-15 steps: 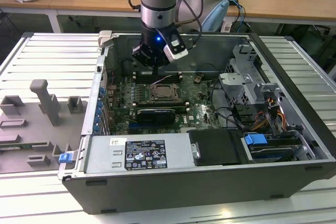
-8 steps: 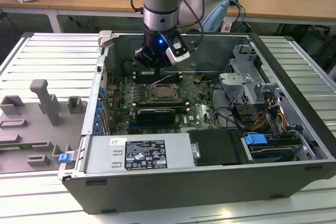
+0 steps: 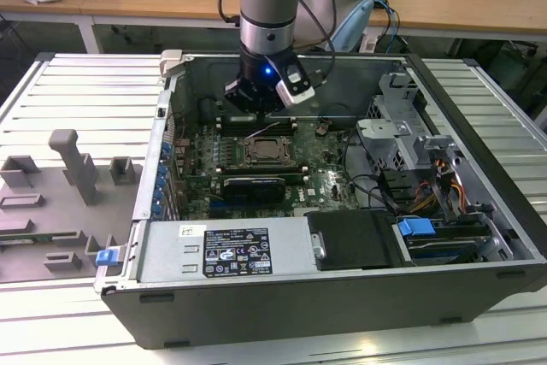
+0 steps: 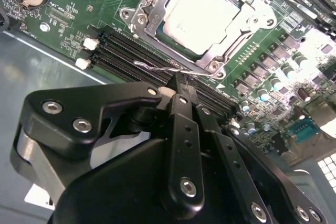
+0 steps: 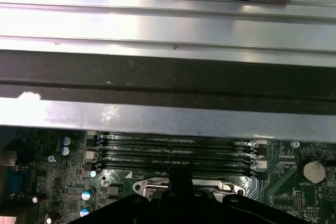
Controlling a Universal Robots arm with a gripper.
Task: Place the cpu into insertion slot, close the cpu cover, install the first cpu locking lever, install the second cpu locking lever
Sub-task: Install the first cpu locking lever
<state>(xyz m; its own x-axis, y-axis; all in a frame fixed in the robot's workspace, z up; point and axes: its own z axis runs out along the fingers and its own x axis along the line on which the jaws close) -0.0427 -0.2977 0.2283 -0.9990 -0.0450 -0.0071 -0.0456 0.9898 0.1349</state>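
Lever work looks to be the step in hand. In the second wrist view the cpu (image 4: 197, 17) already sits in the insertion slot (image 4: 157, 22), its pale metal top showing through the window of the cpu cover (image 4: 223, 56), which lies flat over it; placing and closing therefore look done. The socket sits near the middle of the green motherboard (image 4: 68, 19), just beside the black memory slots (image 4: 131, 59) that run along one edge of it. The gripper (image 4: 177, 85) hangs low over that edge with its fingers drawn close together, their tips at a thin wire locking lever (image 4: 157, 67) that stands just off the cover's rim; whether they actually pinch the wire I cannot tell. In the exterior view the arm (image 3: 267, 6) reaches down into the open computer case (image 3: 479, 168) toward the back edge of the board. By my judgement, the next move calls for a firm hold on the wire, a steady press toward the board, and a sideways tuck under its retaining hook without slipping onto the memory slots.
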